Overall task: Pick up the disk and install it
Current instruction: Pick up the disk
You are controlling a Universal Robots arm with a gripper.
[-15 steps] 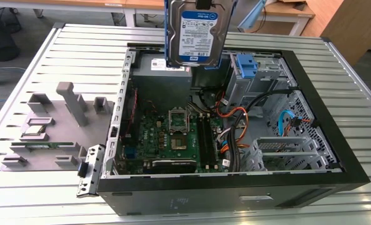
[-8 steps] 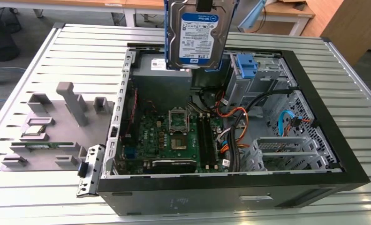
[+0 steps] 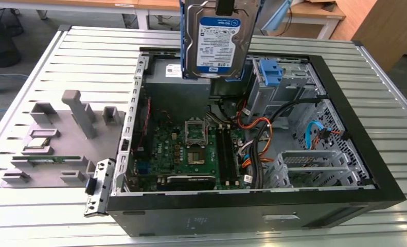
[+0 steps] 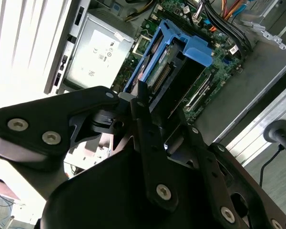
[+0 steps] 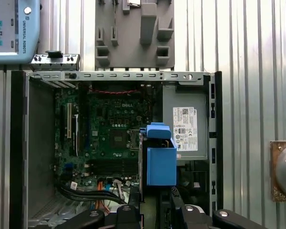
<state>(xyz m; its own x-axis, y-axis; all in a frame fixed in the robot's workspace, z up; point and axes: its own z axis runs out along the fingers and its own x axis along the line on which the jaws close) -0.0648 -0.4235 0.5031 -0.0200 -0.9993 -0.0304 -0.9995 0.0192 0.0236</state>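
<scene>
Hanging from the gripper (image 4: 133, 98), the disk (image 3: 213, 41) was held above the open computer case (image 3: 368, 170), long axis upright, label facing the exterior view. The jaws were pinching its upper end, so the disk lay directly below them. It was poised over the motherboard (image 5: 109, 138), beside the power supply (image 5: 185, 129), with the drive cage (image 3: 272, 95) just to the exterior view's right

Bright, even light; glare on table (image 4: 19, 47)

Open case (image 3: 258, 208) below the disk (image 3: 215, 43); cables (image 3: 260, 135) crowd beside the drive cage (image 3: 285, 95)
</scene>
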